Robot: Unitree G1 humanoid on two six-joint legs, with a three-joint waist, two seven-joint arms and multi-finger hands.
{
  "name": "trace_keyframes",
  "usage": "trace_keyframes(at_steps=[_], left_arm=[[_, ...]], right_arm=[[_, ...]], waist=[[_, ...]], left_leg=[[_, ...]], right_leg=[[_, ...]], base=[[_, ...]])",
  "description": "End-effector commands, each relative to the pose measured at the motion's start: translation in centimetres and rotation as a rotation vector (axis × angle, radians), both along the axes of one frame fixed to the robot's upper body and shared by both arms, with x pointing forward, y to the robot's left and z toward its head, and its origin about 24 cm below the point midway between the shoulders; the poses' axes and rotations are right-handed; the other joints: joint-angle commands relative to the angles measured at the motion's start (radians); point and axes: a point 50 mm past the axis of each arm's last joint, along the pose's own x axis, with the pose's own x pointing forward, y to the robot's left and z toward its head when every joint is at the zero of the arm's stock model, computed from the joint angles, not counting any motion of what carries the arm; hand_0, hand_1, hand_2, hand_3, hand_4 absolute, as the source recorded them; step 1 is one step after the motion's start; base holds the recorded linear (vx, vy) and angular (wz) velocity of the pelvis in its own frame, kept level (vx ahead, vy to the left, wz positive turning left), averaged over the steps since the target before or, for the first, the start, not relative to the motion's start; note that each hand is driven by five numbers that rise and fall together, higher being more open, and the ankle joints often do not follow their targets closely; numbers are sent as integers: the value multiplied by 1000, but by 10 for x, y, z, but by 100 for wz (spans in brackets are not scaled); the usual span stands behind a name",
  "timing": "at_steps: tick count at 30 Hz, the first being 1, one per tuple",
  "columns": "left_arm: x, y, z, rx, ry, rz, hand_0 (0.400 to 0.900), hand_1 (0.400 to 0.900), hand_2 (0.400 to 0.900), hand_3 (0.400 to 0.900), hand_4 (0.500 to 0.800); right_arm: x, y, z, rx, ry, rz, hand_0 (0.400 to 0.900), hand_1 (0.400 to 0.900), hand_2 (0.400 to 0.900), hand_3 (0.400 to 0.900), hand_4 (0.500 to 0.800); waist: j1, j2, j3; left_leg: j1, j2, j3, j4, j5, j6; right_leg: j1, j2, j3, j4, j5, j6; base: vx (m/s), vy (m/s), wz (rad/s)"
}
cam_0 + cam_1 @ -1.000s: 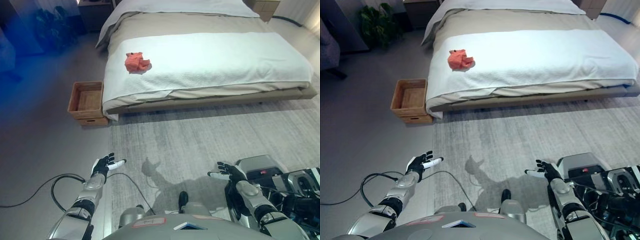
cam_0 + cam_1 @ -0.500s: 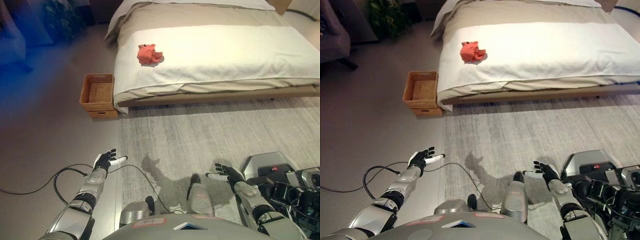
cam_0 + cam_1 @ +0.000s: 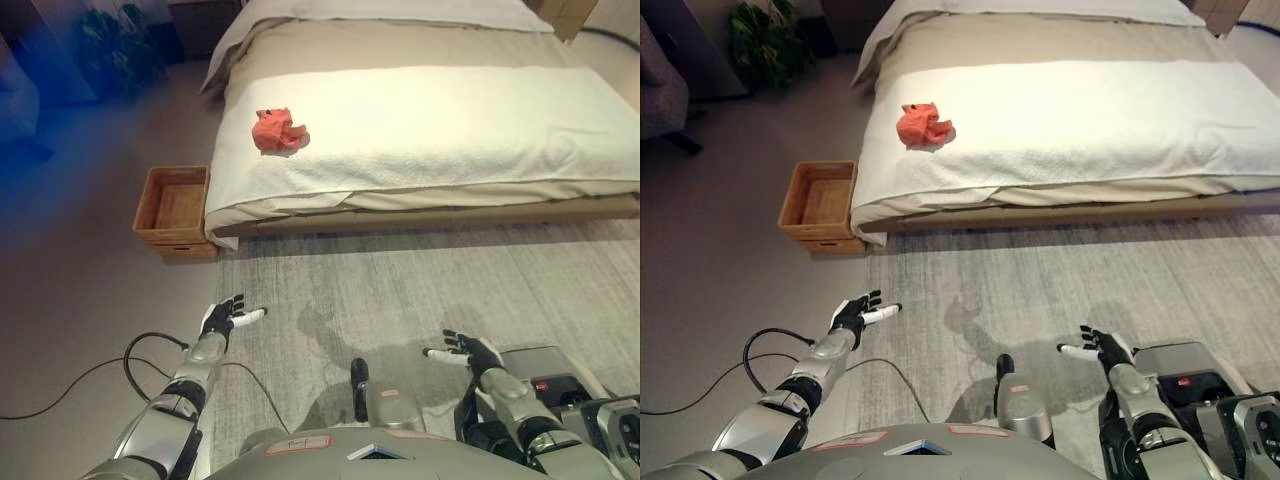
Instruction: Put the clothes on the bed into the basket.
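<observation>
A crumpled red-orange piece of clothing [image 3: 276, 130] lies on the white blanket of the bed [image 3: 480, 120], near its left end. A brown wicker basket [image 3: 173, 210] stands on the floor against the bed's left corner, with nothing visible inside. My left hand [image 3: 226, 318] is held out low at the lower left over the floor, fingers straight and holding nothing. My right hand [image 3: 465, 351] hovers at the lower right over the carpet, likewise open. Both hands are far from the bed and the basket.
A grey carpet [image 3: 400, 290] covers the floor in front of the bed. A potted plant [image 3: 765, 40] stands at the far left by the wall. A grey box-shaped device [image 3: 1200, 385] sits on the carpet by my right arm.
The whole picture shifts between frames, so the camera has moved. Both hands stay open and held out low. The clothing and basket have not moved on their own.
</observation>
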Motion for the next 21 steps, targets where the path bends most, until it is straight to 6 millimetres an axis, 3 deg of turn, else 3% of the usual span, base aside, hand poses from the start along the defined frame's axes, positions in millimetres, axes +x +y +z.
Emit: trace_keyframes(at_steps=[1,4,6,8,10,12,13,17,21], left_arm=[[52,15,49,47,-253,-6,900,900,900,900,800],[57,15,53,41,-270,10,900,900,900,900,800],[61,14,58,34,-289,12,900,900,900,900,800],[66,14,61,32,-302,17,900,900,900,900,800],[67,13,61,31,-296,13,900,900,900,900,800],[65,13,59,40,-286,5,900,900,900,900,800],[63,14,58,40,-282,6,900,900,900,900,800],[61,13,55,41,-271,4,900,900,900,900,800],[54,17,51,29,-260,17,900,900,900,900,800]], right_arm=[[24,-11,19,-18,-141,-41,900,900,900,900,800],[23,-19,21,-36,-137,-70,900,900,900,900,800],[26,-22,24,-53,-144,-64,900,900,900,900,800],[29,-25,26,-63,-148,-70,900,900,900,900,800],[31,-25,27,-64,-154,-78,900,900,900,900,800],[30,-25,25,-65,-144,-85,900,900,900,900,800],[29,-24,24,-64,-139,-81,900,900,900,900,800],[19,-21,19,-59,-121,-76,900,900,900,900,800],[11,-19,14,-56,-94,-69,900,900,900,900,800]], waist=[[-9,-19,14],[-9,-21,18],[2,-49,33],[29,-75,57],[67,-98,85],[109,-122,102],[119,-125,105],[147,-110,117],[178,-85,116]], left_leg=[[222,-27,5,56,198,-8],[153,-9,2,196,342,-21],[61,-48,-2,395,405,-13],[-10,-80,10,509,424,7],[-131,-92,53,539,348,43],[-268,-109,92,473,265,75],[-294,-105,98,443,267,72],[-387,-70,99,201,342,50],[-414,-76,50,75,417,30]], right_leg=[[-151,-27,67,-66,222,39],[-132,16,74,-58,169,-3],[-77,29,90,-70,138,-41],[-19,37,107,-80,115,-68],[41,39,134,-92,94,-77],[107,35,169,-105,69,-73],[126,38,175,-107,59,-71],[208,77,207,-110,1,-79],[273,103,253,-98,-49,-84]], base=[[250,-169,4],[298,-223,-12],[305,-277,-22],[267,-255,-36],[276,-163,-53],[322,-46,-62],[325,10,-50],[285,42,-17],[312,79,-37]])
